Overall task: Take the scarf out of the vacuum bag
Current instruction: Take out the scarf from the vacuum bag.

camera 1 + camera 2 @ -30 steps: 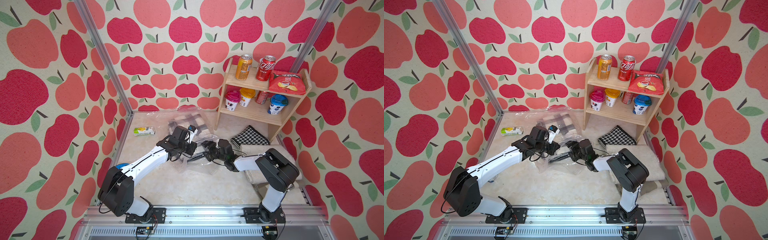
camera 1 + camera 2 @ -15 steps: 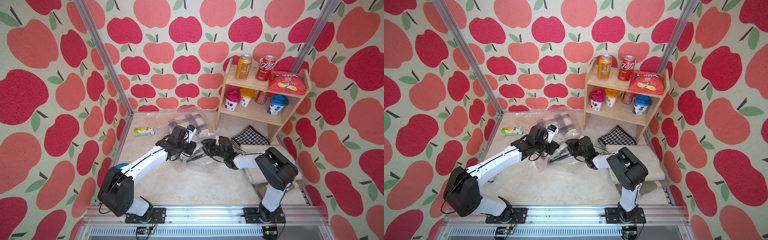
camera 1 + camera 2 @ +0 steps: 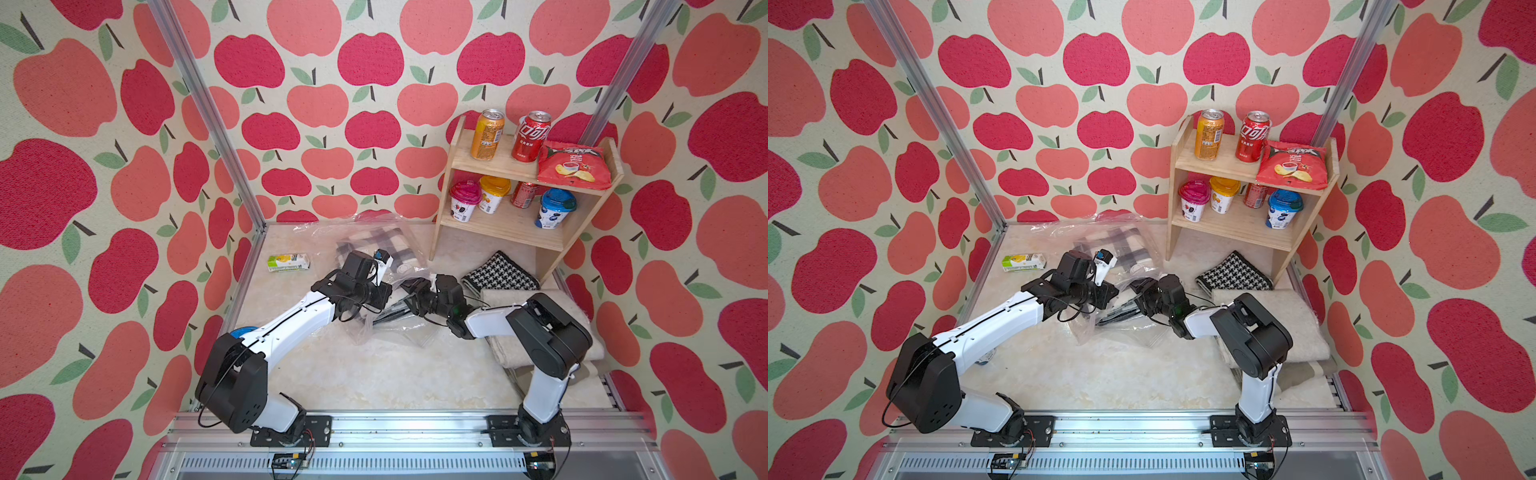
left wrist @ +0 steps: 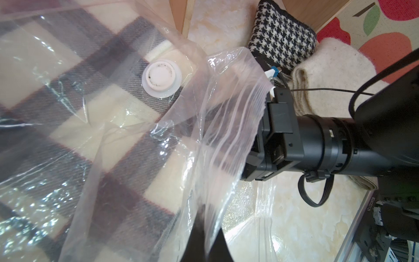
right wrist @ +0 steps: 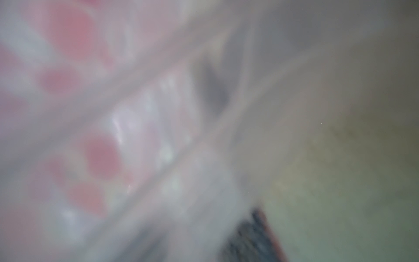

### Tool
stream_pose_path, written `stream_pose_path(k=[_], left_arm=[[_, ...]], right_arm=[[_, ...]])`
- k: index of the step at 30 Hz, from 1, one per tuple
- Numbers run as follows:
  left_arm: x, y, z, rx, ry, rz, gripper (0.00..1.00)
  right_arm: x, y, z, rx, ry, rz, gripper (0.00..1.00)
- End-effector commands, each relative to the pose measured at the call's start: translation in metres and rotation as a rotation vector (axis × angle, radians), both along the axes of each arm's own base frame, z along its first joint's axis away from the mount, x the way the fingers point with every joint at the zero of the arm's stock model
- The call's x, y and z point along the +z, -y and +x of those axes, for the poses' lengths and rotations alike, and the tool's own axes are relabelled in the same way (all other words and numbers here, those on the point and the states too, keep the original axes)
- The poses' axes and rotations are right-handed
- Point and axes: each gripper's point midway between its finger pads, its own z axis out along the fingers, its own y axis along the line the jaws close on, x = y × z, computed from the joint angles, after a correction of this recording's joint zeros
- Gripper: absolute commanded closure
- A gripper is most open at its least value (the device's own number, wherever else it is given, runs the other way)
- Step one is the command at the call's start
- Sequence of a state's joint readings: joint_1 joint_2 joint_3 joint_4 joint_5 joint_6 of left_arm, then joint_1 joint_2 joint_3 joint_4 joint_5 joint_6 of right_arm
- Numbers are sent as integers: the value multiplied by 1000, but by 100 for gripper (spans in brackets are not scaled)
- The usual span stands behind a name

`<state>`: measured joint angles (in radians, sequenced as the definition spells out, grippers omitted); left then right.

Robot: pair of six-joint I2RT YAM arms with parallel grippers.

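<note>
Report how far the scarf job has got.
Done: the vacuum bag's mouth looks open, with one flap lifted.
In hand: the left gripper pinches that flap, and the right gripper reaches in under the plastic. Whether it grips anything is unclear.
Left: the plaid scarf lies wholly inside the bag, so it has yet to be pulled out.

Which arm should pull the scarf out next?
Likely right. The left fingers are pinching a flap of the vacuum bag, lifting its mouth; the right fingers lie under that lifted film, at the way in to the scarf.
</note>
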<state>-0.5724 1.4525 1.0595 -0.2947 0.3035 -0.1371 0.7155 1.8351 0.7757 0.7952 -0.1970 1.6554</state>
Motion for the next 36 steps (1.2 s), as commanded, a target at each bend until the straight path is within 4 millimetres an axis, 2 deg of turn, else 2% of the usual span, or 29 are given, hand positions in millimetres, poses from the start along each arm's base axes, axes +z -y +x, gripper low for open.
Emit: stream_pose_path(k=[1,11,20,27,36], left_arm=[[18,0,0,-9,33,-28,100],[22,-2,0,-4,46,-27,100],[20,-2,0,-4,43,-25,100],[20,-3,-1,-3,42,-23,100],[18,-6,-4,2,40,-17,100]], right_arm=[[-16,-5,-10,29,-48,-20,36],[-23,-18,-29,71,-80,-25,33],[-27,-4,-43,67,-90,-70,32],[-31,-1,-41,54,-88,-71,31],[-29,4,-27,34,-82,-57,31]])
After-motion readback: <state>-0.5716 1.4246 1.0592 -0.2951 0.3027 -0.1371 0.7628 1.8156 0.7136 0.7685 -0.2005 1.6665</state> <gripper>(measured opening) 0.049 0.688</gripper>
